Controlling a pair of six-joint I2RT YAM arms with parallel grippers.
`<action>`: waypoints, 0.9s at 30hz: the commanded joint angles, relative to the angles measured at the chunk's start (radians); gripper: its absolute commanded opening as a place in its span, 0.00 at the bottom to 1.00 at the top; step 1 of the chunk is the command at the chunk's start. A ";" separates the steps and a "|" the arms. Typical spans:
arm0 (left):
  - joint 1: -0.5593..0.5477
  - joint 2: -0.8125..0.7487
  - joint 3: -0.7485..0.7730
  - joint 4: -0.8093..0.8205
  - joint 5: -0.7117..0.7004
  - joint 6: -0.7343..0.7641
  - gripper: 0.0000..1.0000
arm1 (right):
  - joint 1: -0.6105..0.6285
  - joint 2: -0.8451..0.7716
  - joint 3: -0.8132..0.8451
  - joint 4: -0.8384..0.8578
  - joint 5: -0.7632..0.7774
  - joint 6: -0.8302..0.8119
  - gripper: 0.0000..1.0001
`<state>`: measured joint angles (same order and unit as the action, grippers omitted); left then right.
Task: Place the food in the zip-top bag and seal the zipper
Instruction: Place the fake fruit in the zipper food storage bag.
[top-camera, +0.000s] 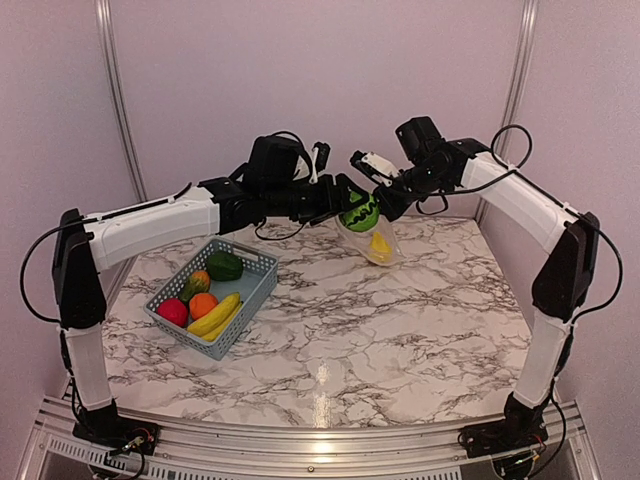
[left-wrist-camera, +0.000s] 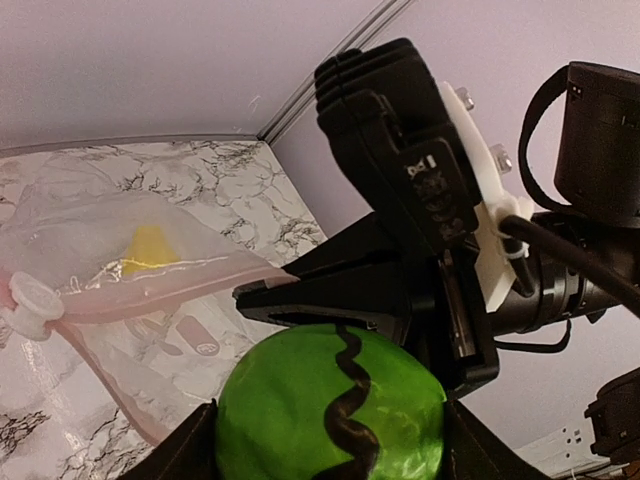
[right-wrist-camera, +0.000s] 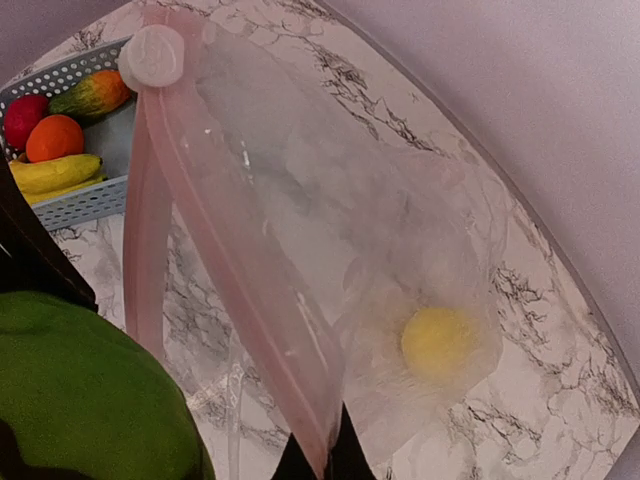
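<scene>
Jaws of my left gripper spread wide, holding striped melon at mouth of zip-top bag, 12 o'clock on table. Right gripper pinched tight on zipper, bag hanging below. I see pear inside. Basket at 9 o'clock: apple, orange, banana.

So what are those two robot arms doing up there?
They're packing toy fruit into a clear zip-top bag. The right gripper pinches the bag by its zipper edge, holding it above the table with the mouth open. The left gripper holds a striped green melon in its jaws right at that mouth, not yet inside. One yellow piece sits at the bag's bottom. The apple, orange, banana, green piece and green-orange piece lie in the basket.
</scene>
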<state>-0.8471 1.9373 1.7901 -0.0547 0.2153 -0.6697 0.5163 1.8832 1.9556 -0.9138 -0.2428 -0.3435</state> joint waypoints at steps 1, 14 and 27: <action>-0.007 0.012 0.003 -0.034 -0.045 0.024 0.35 | 0.011 -0.013 0.040 0.003 0.000 0.020 0.00; -0.006 0.080 0.106 -0.166 -0.375 -0.010 0.33 | 0.011 -0.025 0.080 -0.017 -0.107 0.047 0.00; -0.006 0.204 0.296 -0.262 -0.461 -0.144 0.59 | 0.011 -0.038 0.106 -0.015 -0.169 0.099 0.00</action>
<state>-0.8505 2.1044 2.0167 -0.2516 -0.2184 -0.7692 0.5194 1.8801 2.0232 -0.9257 -0.3847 -0.2703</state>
